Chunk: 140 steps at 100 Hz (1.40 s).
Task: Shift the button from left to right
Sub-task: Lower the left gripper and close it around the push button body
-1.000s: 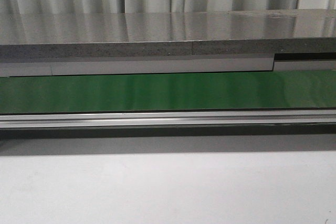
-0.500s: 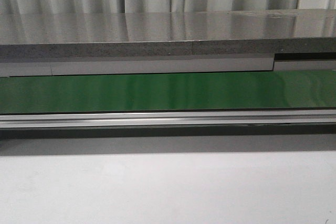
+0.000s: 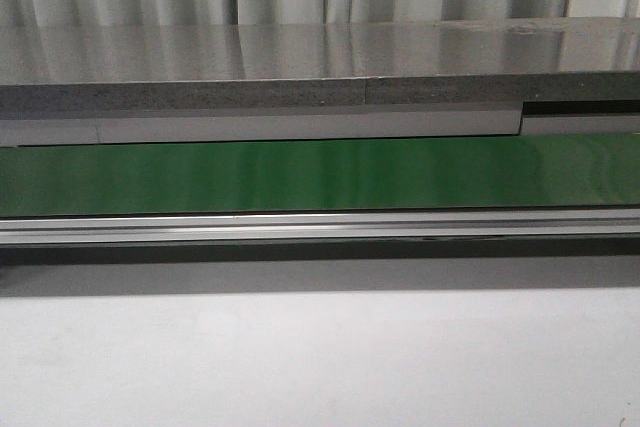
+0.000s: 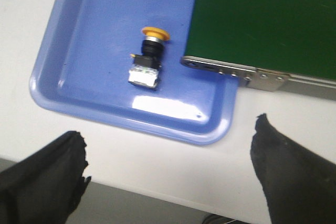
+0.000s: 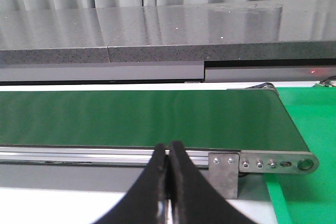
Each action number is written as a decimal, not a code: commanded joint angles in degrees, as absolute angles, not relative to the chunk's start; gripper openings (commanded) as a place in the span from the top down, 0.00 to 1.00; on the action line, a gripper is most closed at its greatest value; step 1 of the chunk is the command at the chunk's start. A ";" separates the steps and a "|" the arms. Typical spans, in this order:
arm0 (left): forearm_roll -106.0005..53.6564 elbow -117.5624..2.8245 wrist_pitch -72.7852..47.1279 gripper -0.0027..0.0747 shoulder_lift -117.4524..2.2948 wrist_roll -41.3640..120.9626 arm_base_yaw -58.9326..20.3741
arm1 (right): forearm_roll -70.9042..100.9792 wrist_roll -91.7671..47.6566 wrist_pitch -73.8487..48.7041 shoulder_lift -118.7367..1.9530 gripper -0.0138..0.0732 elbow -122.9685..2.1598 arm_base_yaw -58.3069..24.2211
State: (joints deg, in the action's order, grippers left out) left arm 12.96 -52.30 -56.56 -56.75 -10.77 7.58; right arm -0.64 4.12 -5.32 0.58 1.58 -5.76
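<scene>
In the left wrist view the button (image 4: 147, 59) lies on its side in a blue tray (image 4: 84, 106); its yellow round head points to the top of the picture, alongside the green belt's edge and its black body ends in a pale block. My left gripper (image 4: 170, 153) hovers over the white table short of the tray's rim, wide open, nothing between its black fingers (image 4: 55, 174). In the right wrist view my right gripper (image 5: 168, 153) is shut on nothing, its tips before the conveyor's metal rail (image 5: 79, 153). Neither gripper nor the button appears in the front view.
A long green conveyor belt (image 3: 320, 175) with an aluminium rail (image 3: 320, 227) crosses the front view, a grey stone counter (image 3: 320, 67) behind it. The belt's end bracket (image 4: 231, 70) overhangs the tray's corner. A bright green mat (image 5: 310, 129) lies past the belt's right end.
</scene>
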 commanded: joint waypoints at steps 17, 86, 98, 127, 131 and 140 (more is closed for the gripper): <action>13.85 -58.46 -52.14 0.17 -67.16 -10.80 14.71 | -1.19 4.26 -0.60 1.69 0.92 0.72 -5.86; 13.13 -75.37 -51.98 0.17 -98.54 -8.83 16.23 | -1.19 4.26 -0.60 1.69 0.92 0.72 -5.86; 12.70 -75.60 -51.99 0.17 -100.93 -8.35 16.73 | -1.19 4.26 -0.60 1.69 0.92 0.72 -5.86; 9.71 -75.72 -51.87 0.17 -103.79 -7.79 18.76 | -1.19 4.26 -0.60 1.69 0.92 0.72 -5.86; 9.40 -75.72 -51.76 0.17 -103.94 -7.59 18.76 | -1.19 4.26 -0.60 1.69 0.92 0.72 -5.86; 8.34 -75.72 -51.38 0.17 -104.06 -6.21 18.76 | -1.19 4.26 -0.60 1.69 0.92 0.72 -5.86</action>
